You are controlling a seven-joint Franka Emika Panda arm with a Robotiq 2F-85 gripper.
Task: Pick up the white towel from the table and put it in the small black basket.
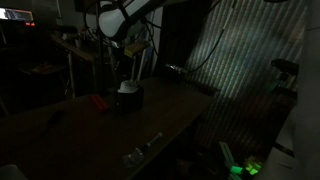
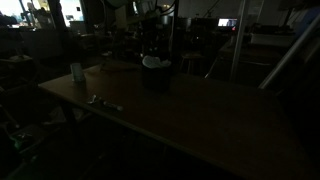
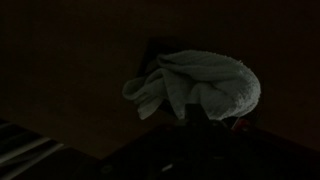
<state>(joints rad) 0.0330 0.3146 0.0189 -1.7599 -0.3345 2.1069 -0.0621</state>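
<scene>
On top of the basket (image 1: 131, 100) the towel (image 1: 127, 87) sits bunched. My jaws are closed, though whether they grip it is unclear. It may slide onto the table (image 2: 200, 120).

- The towel (image 3: 195, 85) is white, a little grey in the dim light, with a fine rough grain.
- The small black basket (image 1: 131, 101) is plain black.
- The table (image 2: 200, 125) is dark brown, without pattern.
- The small object (image 1: 100, 101) on the table is red.
- The robot arm (image 1: 118, 14) is white.
- The wall panel (image 1: 245, 50) is grey with thin, close stripes.
- The light (image 1: 250, 168) near the floor glows green.
- The cup (image 2: 77, 71) is pale, whitish.
</scene>
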